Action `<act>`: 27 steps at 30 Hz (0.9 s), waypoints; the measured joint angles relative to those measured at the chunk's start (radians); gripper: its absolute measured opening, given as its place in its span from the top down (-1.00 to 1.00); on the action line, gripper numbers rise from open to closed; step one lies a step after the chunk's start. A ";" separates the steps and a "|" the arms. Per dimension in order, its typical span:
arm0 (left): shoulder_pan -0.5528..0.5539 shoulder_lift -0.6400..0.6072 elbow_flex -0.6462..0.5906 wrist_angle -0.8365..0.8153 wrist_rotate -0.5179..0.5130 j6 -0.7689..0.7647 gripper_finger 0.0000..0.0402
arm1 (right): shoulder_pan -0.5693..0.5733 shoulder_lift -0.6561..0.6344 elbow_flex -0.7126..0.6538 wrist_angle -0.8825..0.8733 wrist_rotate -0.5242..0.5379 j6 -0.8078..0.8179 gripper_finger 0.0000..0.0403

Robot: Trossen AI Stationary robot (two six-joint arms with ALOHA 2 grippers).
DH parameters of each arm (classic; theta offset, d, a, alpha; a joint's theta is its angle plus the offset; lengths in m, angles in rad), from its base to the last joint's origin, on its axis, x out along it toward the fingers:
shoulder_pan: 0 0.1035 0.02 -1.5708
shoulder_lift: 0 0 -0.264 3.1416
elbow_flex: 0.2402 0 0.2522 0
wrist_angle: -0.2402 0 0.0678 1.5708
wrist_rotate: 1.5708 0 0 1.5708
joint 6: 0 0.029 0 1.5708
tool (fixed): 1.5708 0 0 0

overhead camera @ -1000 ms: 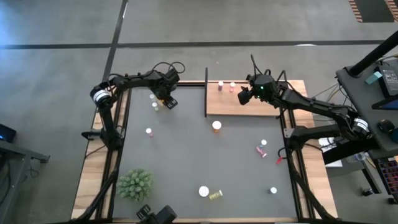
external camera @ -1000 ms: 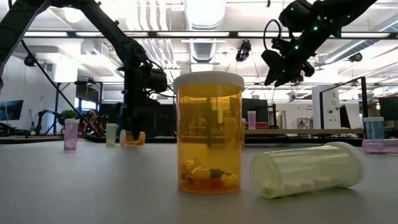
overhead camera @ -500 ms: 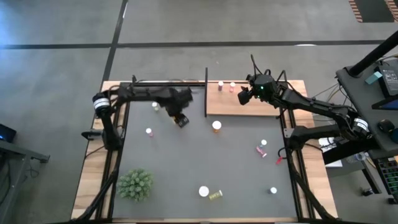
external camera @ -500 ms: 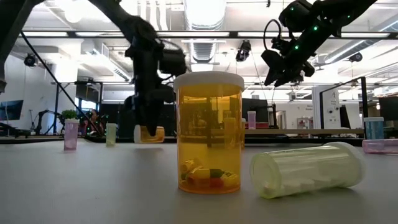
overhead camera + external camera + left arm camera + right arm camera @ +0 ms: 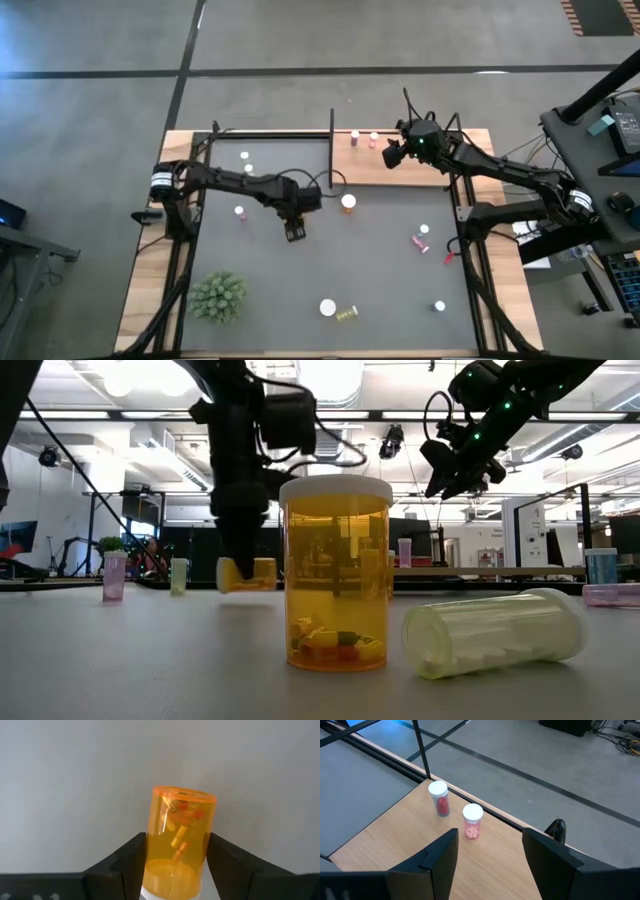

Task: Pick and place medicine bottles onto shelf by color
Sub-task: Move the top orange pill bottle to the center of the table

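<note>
Left wrist view: left pincer point(image 5: 175, 865) pinched an orange bottle point(image 5: 179, 840) sideways, over the mat near the shelf point(image 5: 400, 170). Right pincer point(image 5: 487, 857) hung spread above two pink-red bottles point(image 5: 439, 798). Advice: turn it cap-up, set it apart from those.

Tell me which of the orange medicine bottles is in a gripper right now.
The orange bottle clamped between the left gripper fingers over the mat's middle. The other orange bottles stand free: one just off the shelf, one closest to the low camera.
</note>
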 joint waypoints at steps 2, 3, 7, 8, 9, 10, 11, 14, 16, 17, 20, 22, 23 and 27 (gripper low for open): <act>-0.021 0.000 0.000 0.054 0.002 0.062 0.14 | 0.000 0.000 0.000 0.000 0.000 0.000 -0.05; -0.028 0.000 0.000 0.079 0.003 0.092 0.14 | 0.000 0.000 0.000 0.000 0.000 0.001 -0.05; -0.033 0.000 0.000 0.131 0.019 0.211 0.14 | 0.000 0.000 0.000 0.000 0.000 0.000 -0.05; -0.031 0.000 0.000 0.134 0.026 0.235 0.14 | 0.000 0.000 0.000 0.000 0.000 0.001 -0.05; -0.028 0.000 0.000 0.130 0.032 0.261 0.14 | 0.000 0.000 0.000 0.000 0.000 0.000 -0.05; -0.027 0.000 0.000 0.127 0.042 0.291 0.14 | 0.000 0.000 0.000 0.000 0.000 0.000 -0.05; -0.025 0.000 0.000 0.125 0.055 0.325 0.14 | 0.000 0.000 0.000 0.000 0.000 0.000 -0.05; -0.027 0.000 -0.008 0.120 0.093 0.459 0.15 | 0.000 0.000 0.000 0.000 0.000 0.000 -0.05; -0.030 0.000 -0.012 0.120 0.107 0.583 0.15 | 0.000 0.000 0.000 0.000 0.000 0.000 -0.05; -0.032 0.000 -0.012 0.120 0.108 0.650 0.15 | 0.000 0.000 0.000 0.000 0.000 0.001 -0.05; -0.034 0.000 -0.013 0.121 0.110 0.881 0.15 | 0.000 0.000 0.000 0.000 0.000 0.000 -0.05; -0.035 0.000 -0.013 0.121 0.122 1.054 0.15 | 0.000 0.000 0.000 0.000 0.000 0.001 -0.05; -0.035 0.000 -0.013 0.121 0.130 1.145 0.15 | 0.000 0.000 0.000 0.000 0.000 0.000 -0.05; -0.036 0.000 -0.014 0.118 0.142 1.479 0.15 | 0.000 0.000 0.000 0.000 0.000 0.000 -0.05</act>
